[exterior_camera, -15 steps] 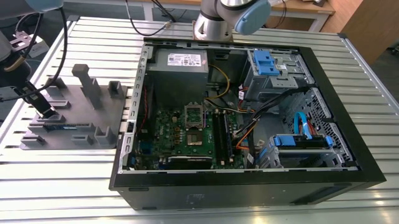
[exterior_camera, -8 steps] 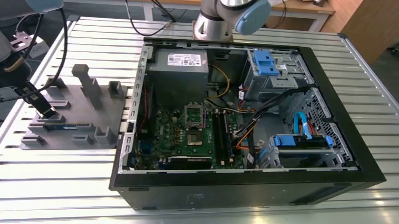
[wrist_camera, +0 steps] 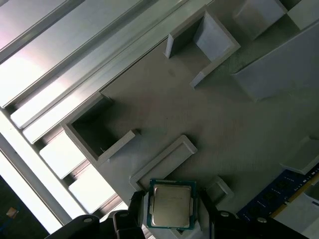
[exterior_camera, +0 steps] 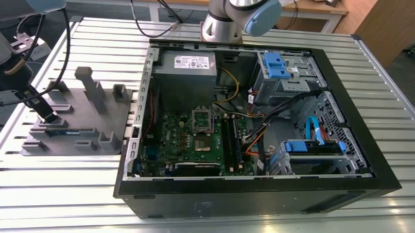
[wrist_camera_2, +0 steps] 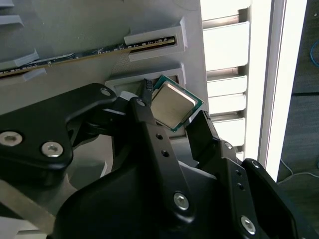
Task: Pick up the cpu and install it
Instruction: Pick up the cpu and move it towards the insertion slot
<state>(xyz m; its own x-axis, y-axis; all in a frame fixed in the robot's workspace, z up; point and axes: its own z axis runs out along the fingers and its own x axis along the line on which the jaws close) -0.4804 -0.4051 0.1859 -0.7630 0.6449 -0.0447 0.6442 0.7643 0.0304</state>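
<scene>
**CPU between the end effector's open jaws, at the grey tray**

- Surface (exterior_camera: pixel 71 189): slatted aluminium. It carries everything.
- PC case (exterior_camera: pixel 259 196): black tower on its side with the side panel off. It takes up the middle of the surface and runs toward the edge on the exterior view's right.
- Tray (exterior_camera: pixel 87 114): grey fixture with upright posts and pockets, just beside the case. It sits toward the surface edge on the exterior view's left.
- Motherboard (exterior_camera: pixel 178 143): green, flat in the case bottom, in the half nearer the tray.
- Socket (exterior_camera: pixel 202 141): near the middle of the board.
- Memory stick (exterior_camera: pixel 65 131): long and narrow, lying in a slot on the tray's near part. It is just beside the end effector (exterior_camera: pixel 46 115).
- End effector (wrist_camera_2: pixel 172 118) (wrist_camera: pixel 172 208): black, down at the tray's far-left part in the exterior view. Jaws part open, with one finger beside each of two opposite edges of the cpu.
- Cpu (wrist_camera_2: pixel 173 105) (wrist_camera: pixel 171 204): silver lid with a green rim, showing in both wrist views. It sits square to the fingers (wrist_camera_2: pixel 202 130) and skewed against the tray's ribs, by a small pocket next to the memory stick. It is well apart from the socket. I can't tell whether its underside touches the tray.
</scene>
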